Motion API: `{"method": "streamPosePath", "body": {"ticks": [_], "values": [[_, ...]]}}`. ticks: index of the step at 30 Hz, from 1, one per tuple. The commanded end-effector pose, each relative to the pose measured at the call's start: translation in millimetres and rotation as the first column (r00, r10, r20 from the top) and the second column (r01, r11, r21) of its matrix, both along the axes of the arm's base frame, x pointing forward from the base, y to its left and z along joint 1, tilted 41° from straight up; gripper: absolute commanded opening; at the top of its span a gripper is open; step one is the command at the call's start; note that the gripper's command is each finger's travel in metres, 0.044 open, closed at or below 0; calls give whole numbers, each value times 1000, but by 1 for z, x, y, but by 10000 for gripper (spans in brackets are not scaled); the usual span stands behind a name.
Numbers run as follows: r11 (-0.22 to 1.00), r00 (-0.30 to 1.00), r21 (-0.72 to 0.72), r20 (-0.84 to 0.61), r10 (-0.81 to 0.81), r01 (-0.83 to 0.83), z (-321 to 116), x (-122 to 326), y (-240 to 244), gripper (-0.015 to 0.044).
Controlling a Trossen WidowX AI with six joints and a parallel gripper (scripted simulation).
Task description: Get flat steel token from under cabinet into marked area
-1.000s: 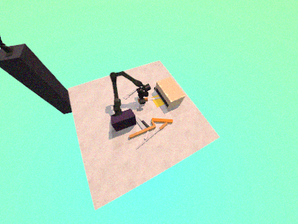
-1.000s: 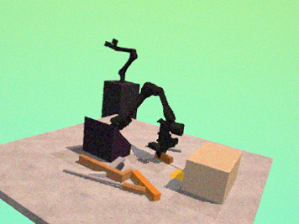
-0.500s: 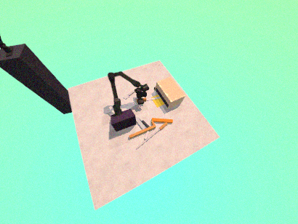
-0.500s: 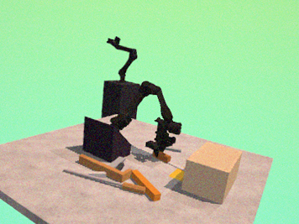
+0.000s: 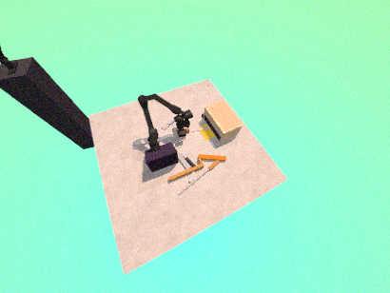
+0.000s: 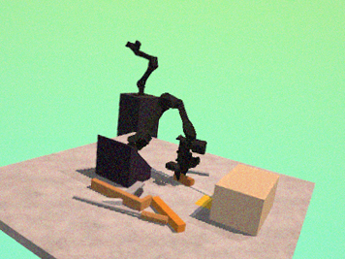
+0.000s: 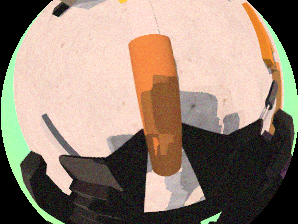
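My gripper (image 5: pixel 183 132) (image 6: pixel 180 176) (image 7: pixel 161 129) is shut on the orange handle (image 6: pixel 187 180) (image 7: pixel 151 57) of a thin-rod tool, low over the table in front of the cabinet. The tool's thin grey rod (image 5: pixel 196 130) (image 6: pixel 199 190) runs from the handle toward the cabinet (image 5: pixel 224 115) (image 6: pixel 239 202). The yellow marked area (image 5: pixel 207 135) (image 6: pixel 202 201) lies at the cabinet's front, with the rod's far part reaching toward it; only a sliver shows at the top of the wrist view. I cannot make out the steel token in any view. The rod's tip is too small to tell.
An angled orange bar (image 5: pixel 185 172) (image 6: pixel 116 193) lies to the side of the arm base (image 5: pixel 162 158) (image 6: pixel 114 162). Beside it lies a long grey rod (image 5: pixel 192 182) (image 6: pixel 105 206) with an orange handle. Another grey bar (image 5: pixel 168 125) (image 6: pixel 202 174) (image 7: pixel 56 131) lies beyond the gripper. A second arm stands on a dark pedestal.
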State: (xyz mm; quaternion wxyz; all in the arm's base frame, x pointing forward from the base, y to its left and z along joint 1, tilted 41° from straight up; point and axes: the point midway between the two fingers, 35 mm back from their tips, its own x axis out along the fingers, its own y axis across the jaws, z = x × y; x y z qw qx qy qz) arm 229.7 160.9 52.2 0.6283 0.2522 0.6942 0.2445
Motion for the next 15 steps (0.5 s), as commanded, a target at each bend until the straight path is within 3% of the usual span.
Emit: {"method": "streamPosePath", "body": {"ticks": [1,15], "values": [[1000,1000,-1,-3,1,-1,0,-7,0,0],[1000,1000,-1,-4,1,-1,2,-23,0,0]]}}
